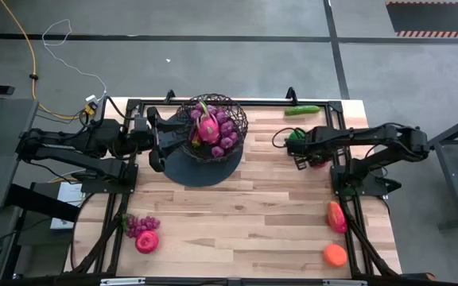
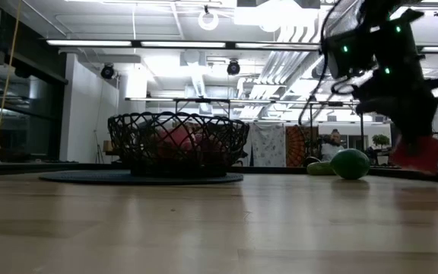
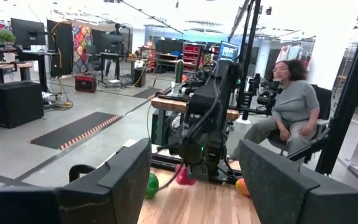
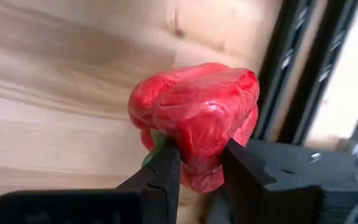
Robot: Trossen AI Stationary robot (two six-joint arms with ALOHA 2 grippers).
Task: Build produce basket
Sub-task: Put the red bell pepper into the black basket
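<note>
Right wrist view shows our right gripper [image 4: 197, 163] clamped on a red fruit [image 4: 197, 118], pinched low, we judge, for a secure lift. From the fruit, the basket [image 1: 213, 125] sits at nine o'clock, beside our half-open left gripper [image 1: 159, 139].

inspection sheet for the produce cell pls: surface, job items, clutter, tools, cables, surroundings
Surface: wooden table, bare in the middle.
Job's things: basket on a dark disc, holding dragon fruit and round purple produce; cucumber at the far edge.
Clutter: loose fruit at the near corners.
Tools: right tool closed on a red pepper; left tool open beside the basket.
Cables: yellow cable on the floor.
Surroundings: seated person beyond the table.
</note>
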